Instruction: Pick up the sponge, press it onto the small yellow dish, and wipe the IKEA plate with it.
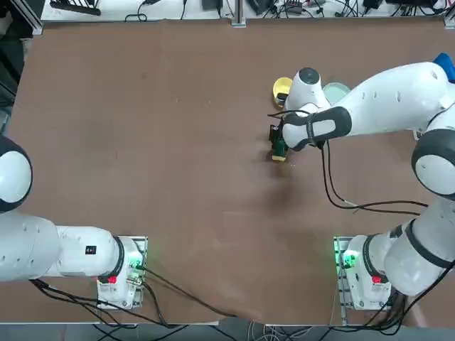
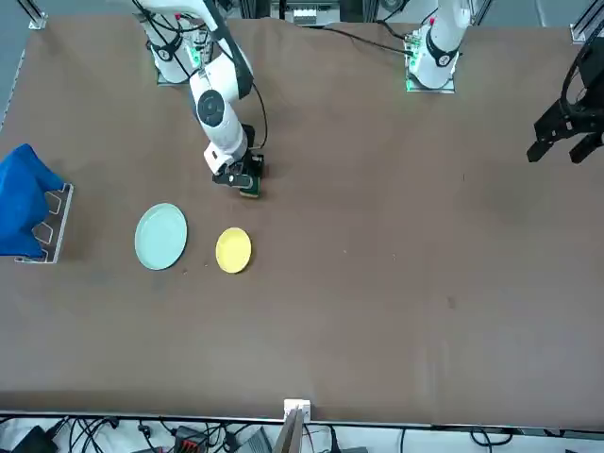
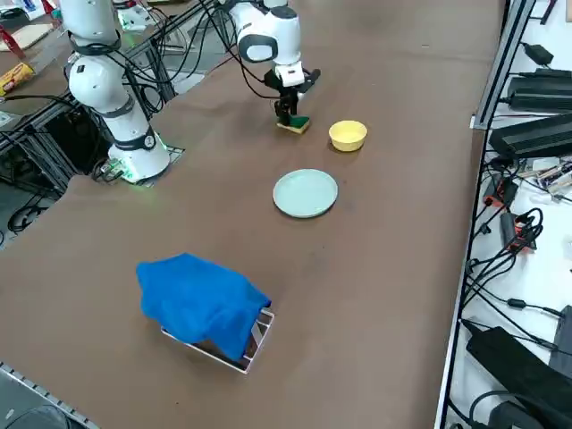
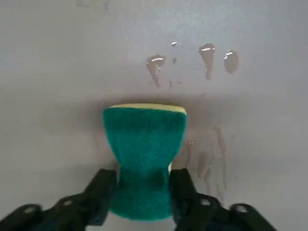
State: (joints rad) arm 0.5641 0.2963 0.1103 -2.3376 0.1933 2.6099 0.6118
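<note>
Right gripper (image 4: 143, 185) jaws pinch the sponge (image 4: 144, 159) across its narrow width, foam visibly squeezed: soft, light, springy, best gripped mid-sides. It sits on the surface (image 1: 142, 142), green side up, long axis running away from the wrist, at 7 o'clock of small yellow dish (image 1: 281, 89) in top view; IKEA plate (image 2: 160, 236) beyond.

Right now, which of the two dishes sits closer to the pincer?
The small yellow dish; the larger pale IKEA plate lies farther from the right pincer.

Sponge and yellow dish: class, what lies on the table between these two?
Nothing: in the front view only bare brown table separates the sponge, between the right gripper's fingers, from the yellow dish.
</note>
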